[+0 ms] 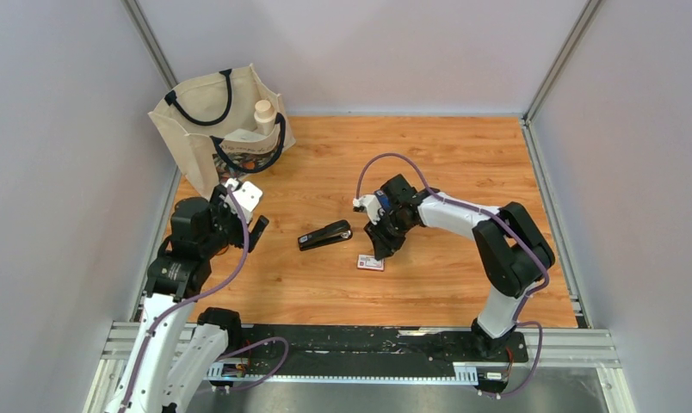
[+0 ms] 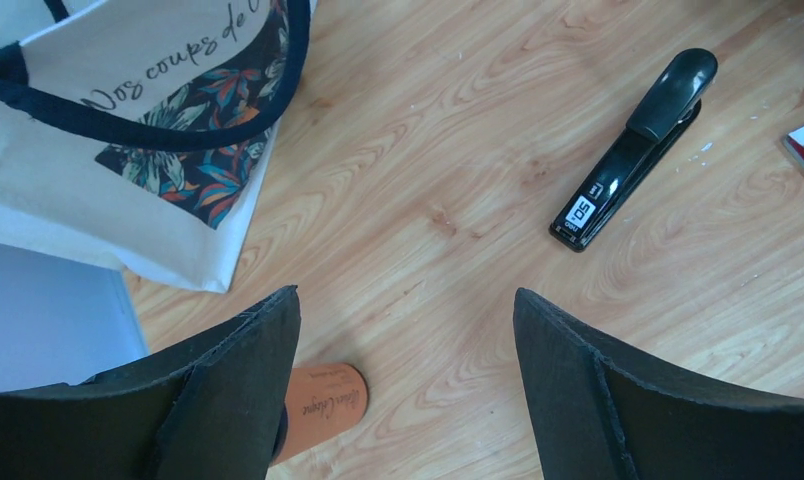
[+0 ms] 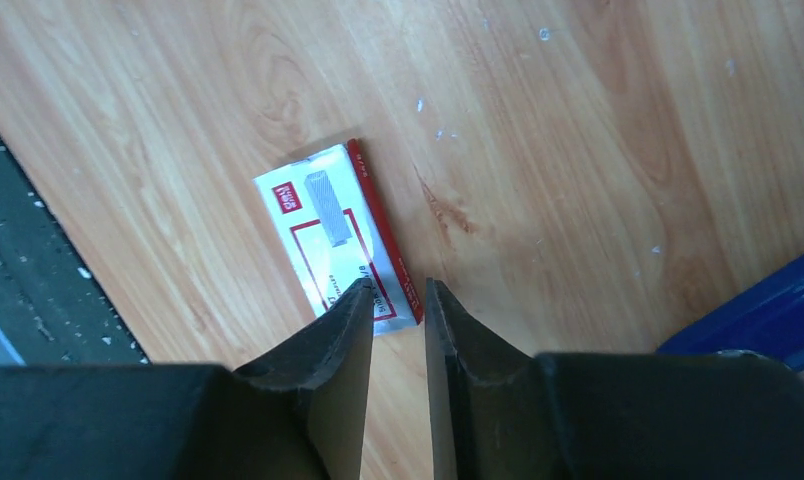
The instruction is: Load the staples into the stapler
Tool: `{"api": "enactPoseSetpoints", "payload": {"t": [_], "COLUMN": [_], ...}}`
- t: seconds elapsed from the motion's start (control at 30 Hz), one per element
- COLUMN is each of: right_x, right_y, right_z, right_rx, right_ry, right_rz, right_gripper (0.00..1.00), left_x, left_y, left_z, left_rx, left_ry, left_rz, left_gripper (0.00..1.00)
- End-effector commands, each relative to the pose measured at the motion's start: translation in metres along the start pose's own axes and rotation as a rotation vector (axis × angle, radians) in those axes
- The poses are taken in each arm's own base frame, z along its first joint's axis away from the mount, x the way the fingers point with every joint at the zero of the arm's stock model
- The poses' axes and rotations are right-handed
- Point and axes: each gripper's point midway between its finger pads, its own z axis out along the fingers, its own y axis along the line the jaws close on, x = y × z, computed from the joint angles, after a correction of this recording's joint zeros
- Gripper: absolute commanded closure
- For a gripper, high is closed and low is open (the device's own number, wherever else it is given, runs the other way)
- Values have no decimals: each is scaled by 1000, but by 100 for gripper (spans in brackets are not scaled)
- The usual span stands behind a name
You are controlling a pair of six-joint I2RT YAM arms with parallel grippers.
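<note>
Up at the far-left corner of the wooden table point(image 1: 463, 172), got a cream canvas tote bag point(image 1: 206, 138) with dark navy handles and a floral print, standing open with a white bottle point(image 1: 263, 115) poking out the top; rest of what's inside too dim to make out.

Left gripper point(image 2: 408, 390) spread wide, holding nothing, hovering over bare wood grain near the bag, with something orange and rounded point(image 2: 323, 402) showing under one finger. Can't tell what that is.

Right gripper point(image 3: 396, 375) pinched down to a narrow slit, nothing between the fingers, tips right at the near edge of the staples point(image 3: 336, 235), contact hard to call. Flat white box, red edge, lying on the table toward the front middle point(image 1: 370, 263).

Glossy all-black stapler point(image 2: 633, 148) lying closed just left of that box. Only a blue sliver point(image 3: 758, 318) at the right wrist view's edge, maybe the blue stapler, can't say.
</note>
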Motion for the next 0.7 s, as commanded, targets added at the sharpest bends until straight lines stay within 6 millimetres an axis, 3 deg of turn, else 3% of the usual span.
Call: {"api": "enactPoseSetpoints", "payload": {"t": [0.0, 0.13, 0.33, 0.4, 0.53, 0.67], "right_x": [-3, 0, -20, -29, -39, -35], "right_y": [-6, -2, -9, -7, 10, 23], "right_z": [13, 23, 2, -9, -22, -20], "right_rx": [83, 149, 264, 282, 239, 158], "right_ry": [53, 123, 67, 31, -35, -31], "right_rz": [-33, -118, -179, -204, -250, -281], "right_gripper": [72, 76, 77, 73, 54, 44], "left_x": [-3, -1, 3, 4, 5, 6], "left_y": [2, 0, -1, -1, 1, 1], "left_z": [-7, -4, 0, 0, 1, 2], "left_rx": [-22, -7, -2, -6, -16, -18], "left_ry": [-29, -18, -7, -7, -6, -3], "left_rz": [1, -8, -10, -9, -11, -12], "left_gripper": [14, 14, 14, 14, 14, 14]}}
